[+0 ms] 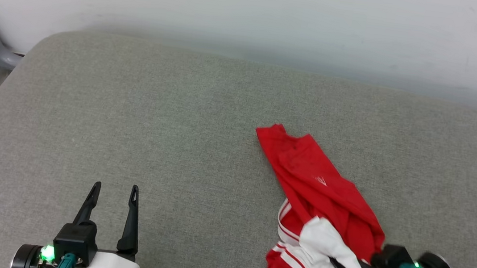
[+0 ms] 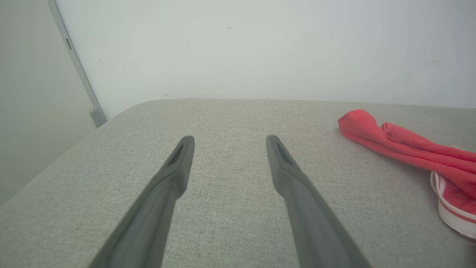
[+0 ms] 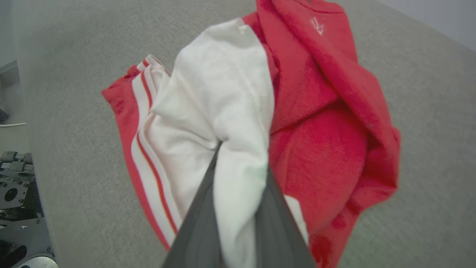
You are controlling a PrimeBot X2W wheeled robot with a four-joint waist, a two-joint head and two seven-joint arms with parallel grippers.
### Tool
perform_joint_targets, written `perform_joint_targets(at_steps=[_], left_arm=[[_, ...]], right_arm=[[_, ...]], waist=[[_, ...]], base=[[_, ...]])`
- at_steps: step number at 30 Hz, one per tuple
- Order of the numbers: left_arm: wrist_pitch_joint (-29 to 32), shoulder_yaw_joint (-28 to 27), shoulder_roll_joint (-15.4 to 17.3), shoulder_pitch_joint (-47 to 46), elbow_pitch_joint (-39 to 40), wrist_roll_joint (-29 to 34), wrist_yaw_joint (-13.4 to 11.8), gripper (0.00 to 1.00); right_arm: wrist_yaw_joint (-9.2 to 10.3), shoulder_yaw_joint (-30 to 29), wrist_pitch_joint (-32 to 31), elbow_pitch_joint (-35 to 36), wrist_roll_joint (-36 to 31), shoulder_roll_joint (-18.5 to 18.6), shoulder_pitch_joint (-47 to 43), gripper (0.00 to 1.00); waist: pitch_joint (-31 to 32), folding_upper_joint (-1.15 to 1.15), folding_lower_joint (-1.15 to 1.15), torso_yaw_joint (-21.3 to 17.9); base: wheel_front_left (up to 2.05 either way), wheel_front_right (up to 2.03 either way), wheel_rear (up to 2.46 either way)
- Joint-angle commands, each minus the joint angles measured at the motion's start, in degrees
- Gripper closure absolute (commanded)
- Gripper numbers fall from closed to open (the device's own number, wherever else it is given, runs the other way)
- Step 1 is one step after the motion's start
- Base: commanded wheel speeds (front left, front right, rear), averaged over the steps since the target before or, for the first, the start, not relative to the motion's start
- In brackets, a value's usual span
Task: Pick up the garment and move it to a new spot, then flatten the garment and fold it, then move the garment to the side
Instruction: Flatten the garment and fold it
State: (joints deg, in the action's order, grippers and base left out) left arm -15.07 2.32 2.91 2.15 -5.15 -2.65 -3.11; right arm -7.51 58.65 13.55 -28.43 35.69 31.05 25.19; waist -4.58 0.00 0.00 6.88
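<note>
Between the two dark fingers of the right hand, a white sleeve fold of the garment is pinched, the fingers clamped on it. Beyond the fingertips the rest lies crumpled on the grey padded surface. Red-and-white striped trim falls to one side, and the red body stretches away from the hand, bearing a small white emblem too small to read. Well apart from the garment, the left hand hovers over the surface, fingers spread apart, holding nothing
</note>
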Motion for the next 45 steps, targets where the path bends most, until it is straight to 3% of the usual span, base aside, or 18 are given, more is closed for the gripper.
perform_joint_targets(at_steps=[1,9,18,19,20,29,34,37,38,39,41,42,45], left_arm=[[-0.2,-0.3,0.0,0.6,-0.1,0.4,0.3,0.00],[-0.2,-0.5,0.0,1.9,0.2,0.2,0.3,0.00],[-0.2,-0.5,0.0,2.2,0.1,0.1,0.2,0.00],[-0.2,-0.5,0.0,2.2,0.1,0.1,0.3,0.00],[-0.2,-0.5,0.0,2.1,0.1,0.1,0.3,0.00],[-0.2,-0.5,-0.1,2.5,0.5,0.1,-0.1,0.00],[-0.2,-1.0,0.0,2.4,0.6,0.4,0.4,0.00],[-0.2,-1.0,-0.1,2.2,0.7,0.6,0.5,0.00],[-0.2,-1.0,0.0,1.9,0.8,0.6,0.5,0.00],[-0.2,-1.0,0.0,1.9,0.8,0.6,0.5,0.00],[-0.2,-0.8,-0.1,1.3,0.9,0.8,0.7,0.00],[-0.2,-0.8,-0.1,1.3,0.9,0.8,0.7,0.00],[-0.2,-0.5,0.0,0.7,1.0,0.8,0.9,0.00]], right_arm=[[0.05,-1.9,-0.5,0.4,-0.5,0.9,-3.6,1.00],[0.07,-17.5,-0.8,-2.0,-3.2,3.2,-15.1,1.00],[0.08,-32.5,-1.6,-4.4,-6.5,0.7,-20.1,0.97],[0.08,-33.6,-1.8,-4.0,-6.3,0.1,-20.5,0.60],[0.08,-34.4,-2.0,-3.3,-6.3,-0.3,-20.8,0.00],[0.06,-45.6,-2.2,8.7,-9.7,-2.0,-20.1,0.00],[0.06,-49.6,-7.7,19.2,-12.1,-1.5,-18.0,0.00],[0.06,-49.0,-11.7,23.0,-12.4,-0.6,-16.6,0.00],[0.06,-46.4,-17.2,26.2,-11.7,1.1,-15.0,0.00],[0.06,-46.4,-17.2,26.2,-11.7,1.1,-15.0,0.00],[0.06,-41.1,-26.6,29.6,-9.3,5.0,-11.6,0.00],[0.06,-41.1,-26.6,29.6,-9.3,5.0,-11.6,0.00],[0.06,-34.7,-36.7,32.2,-4.9,9.7,-8.3,0.00]], waist=[[0.6,0.00,0.00,-0.4],[1.3,0.00,0.00,-1.1],[1.6,0.00,0.00,-2.3],[1.7,0.00,0.00,-2.4],[1.7,0.00,0.00,-2.4],[2.2,0.00,0.00,-2.7],[2.4,0.00,0.00,-2.5],[2.3,0.00,0.00,-2.4],[2.1,0.00,0.00,-2.3],[2.1,0.00,0.00,-2.3],[1.5,0.00,0.00,-1.9],[1.5,0.00,0.00,-1.9],[0.8,0.00,0.00,-1.2]], base=[[0.00,0.00,0.00],[0.00,0.00,0.00],[0.00,0.00,0.00],[0.00,0.00,0.00],[0.00,0.00,0.00],[0.00,0.00,0.00],[0.00,0.00,0.00],[0.00,0.00,0.00],[0.00,0.00,0.00],[0.00,0.00,0.00],[0.00,0.00,0.00],[0.00,0.00,0.00],[0.00,0.00,0.00]])
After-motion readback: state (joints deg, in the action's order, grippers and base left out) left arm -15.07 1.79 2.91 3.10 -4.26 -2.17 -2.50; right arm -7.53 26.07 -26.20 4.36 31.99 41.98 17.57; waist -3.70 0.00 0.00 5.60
